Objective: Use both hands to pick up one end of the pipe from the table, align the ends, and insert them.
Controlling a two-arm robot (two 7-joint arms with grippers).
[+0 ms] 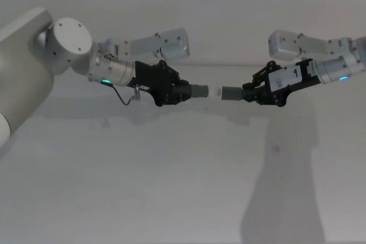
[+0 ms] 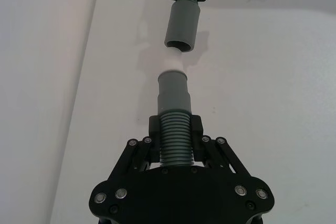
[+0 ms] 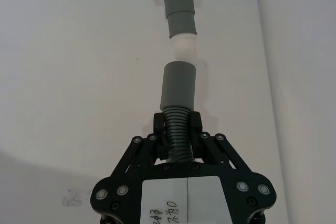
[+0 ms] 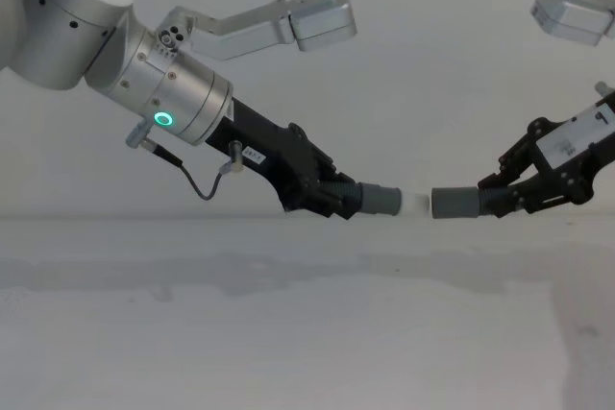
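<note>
Surface: plain whitish table (image 1: 171,187). Above it, left gripper (image 1: 182,91) clamped on ribbed pipe, white-tipped cuff (image 1: 201,91) projecting. Right gripper (image 1: 251,93) clamped likewise; open cuff (image 1: 230,93) facing, aligned, just apart. Hose bodies visible between jaws.

The head view looks forward and down from above onto the tabletop (image 1: 171,187), with both arms entering from the upper left and upper right of the frame. The chest view sits lower and faces across the tabletop (image 4: 288,333) side-on, sharing the same central meeting spot. Each wrist view looks closely along its own gripper, left gripper (image 2: 175,129) and right gripper (image 3: 177,124), toward the opposite one.
</note>
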